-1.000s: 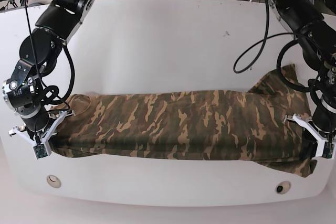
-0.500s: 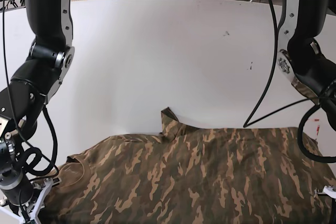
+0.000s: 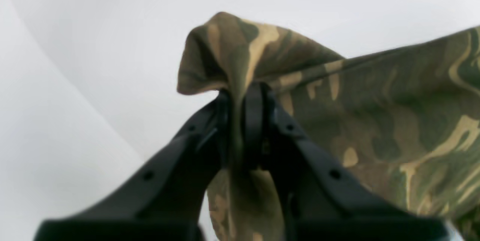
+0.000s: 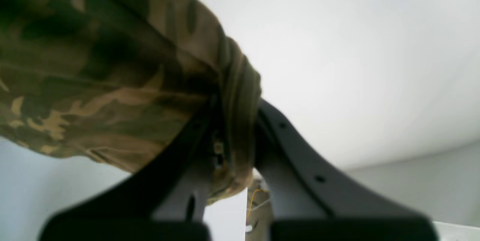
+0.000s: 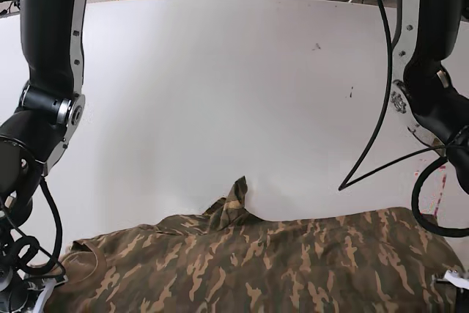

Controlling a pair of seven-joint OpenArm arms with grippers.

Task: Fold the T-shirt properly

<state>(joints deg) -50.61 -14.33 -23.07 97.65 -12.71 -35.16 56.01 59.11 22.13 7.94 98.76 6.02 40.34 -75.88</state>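
Right gripper [image 4: 236,121] at the base view's seven o'clock, clamped on a bunched edge of the T-shirt [image 5: 278,262]; the shirt spans the white table [image 5: 220,93] at six o'clock, one small peak poking up; left gripper [image 3: 240,121] at five o'clock, pinching a cloth fold.

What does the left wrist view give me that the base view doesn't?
Only the left wrist view shows the left claw shut on a bunched fold of the T-shirt, cloth pinched between its black fingers. Only the base view shows both arms and one sleeve tip poking up from the spread shirt; there the claws are mostly cut off at the bottom corners. Both show the camouflage cloth against the white table.
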